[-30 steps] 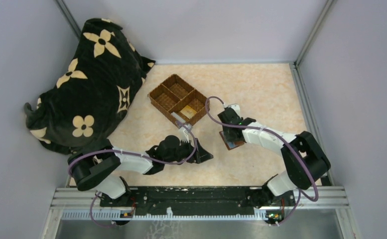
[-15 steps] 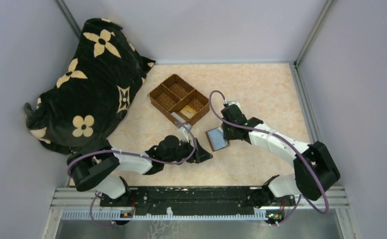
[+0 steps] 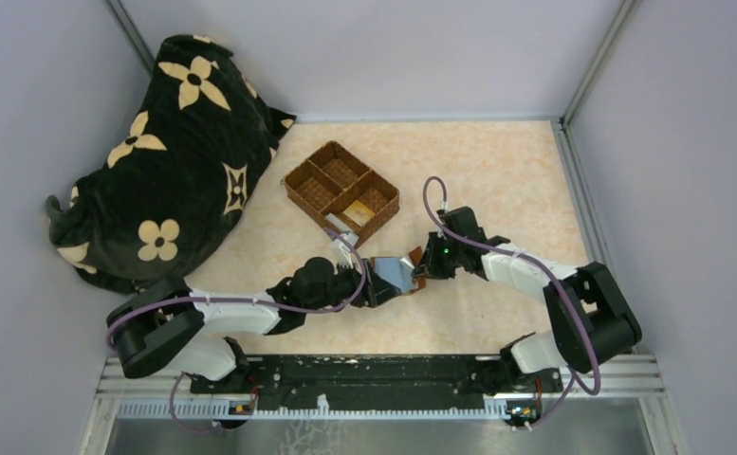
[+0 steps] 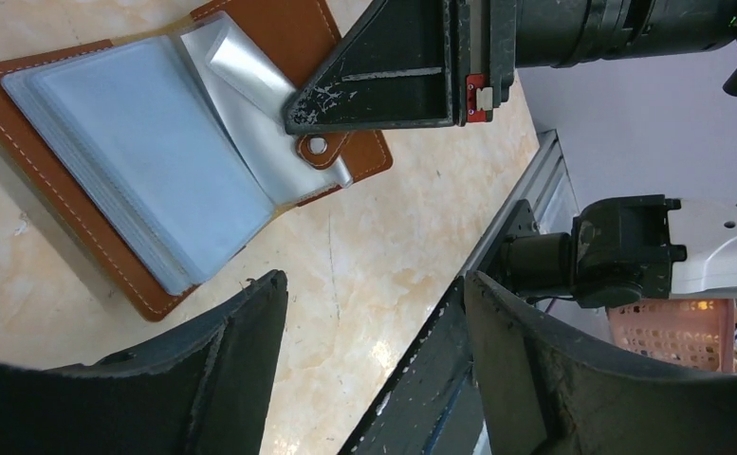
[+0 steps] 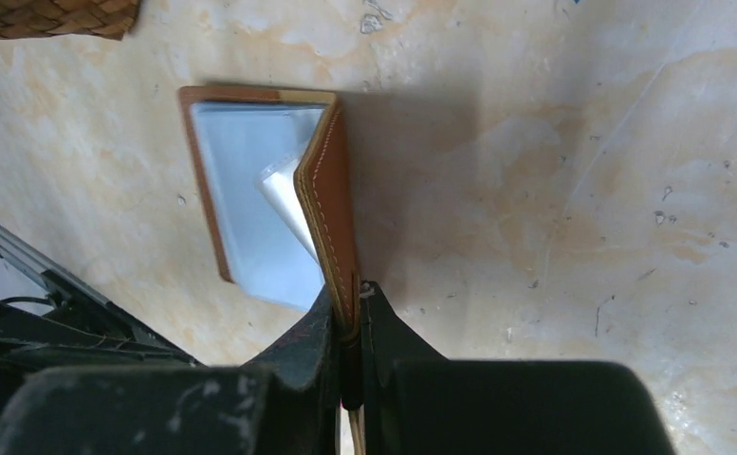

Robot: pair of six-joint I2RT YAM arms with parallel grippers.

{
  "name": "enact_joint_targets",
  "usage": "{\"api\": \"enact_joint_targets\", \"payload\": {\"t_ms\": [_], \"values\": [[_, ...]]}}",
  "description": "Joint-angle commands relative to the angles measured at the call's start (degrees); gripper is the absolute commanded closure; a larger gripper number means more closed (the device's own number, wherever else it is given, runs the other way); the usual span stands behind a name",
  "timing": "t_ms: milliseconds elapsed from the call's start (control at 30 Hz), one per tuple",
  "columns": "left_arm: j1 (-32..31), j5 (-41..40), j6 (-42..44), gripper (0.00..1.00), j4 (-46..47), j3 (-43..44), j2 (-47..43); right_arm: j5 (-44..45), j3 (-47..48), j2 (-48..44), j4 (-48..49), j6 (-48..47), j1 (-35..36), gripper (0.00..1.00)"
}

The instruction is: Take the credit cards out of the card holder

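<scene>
Card holder (image 3: 395,274) lay open on the table (image 3: 506,180), just in front of the wicker tray (image 3: 309,201), in the gap between the two grippers.

Right gripper (image 5: 350,318): fingers pinched together on the edge of the holder's brown cover. That cover stood lifted on edge, stitching visible along its rim. The other cover lay flat on the table with the grey-blue sleeves facing up.

One silvery sleeve (image 4: 250,104) was raised off the stack, curling towards the pinched cover. Could not tell from any view whether the sleeves held cards.

Left gripper (image 4: 374,294): jaws spread wide, nothing between them. It was raised above the table, just beside the holder on the side opposite the right gripper and apart from it. The flat half of the holder lay just beyond its fingertips.

A gold-tan flat piece (image 3: 368,202) lay in the tray compartment nearest the right arm, possibly a card. A pale strip (image 3: 338,226) lay against the tray's near wall, too small to identify.

Black flower-print cloth (image 3: 165,161) lay heaped in the far left corner, well apart from the holder.
</scene>
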Motion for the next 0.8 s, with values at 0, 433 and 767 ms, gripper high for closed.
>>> {"api": "enact_joint_targets", "payload": {"t_ms": [0, 433, 767], "values": [[-0.21, -0.67, 0.99, 0.26, -0.10, -0.63, 0.32, -2.42, -0.49, 1.55, 5.53, 0.64, -0.74, 0.91], [-0.21, 0.64, 1.16, 0.26, 0.91, 2.20, 4.76, 4.87, -0.69, -4.93, 0.22, -1.85, -2.40, 0.53], [-0.21, 2.15, -0.34, 0.26, 4.37, 2.65, 9.15, 6.11, -1.69, -9.89, -0.91, -2.04, -3.79, 0.53]]}}
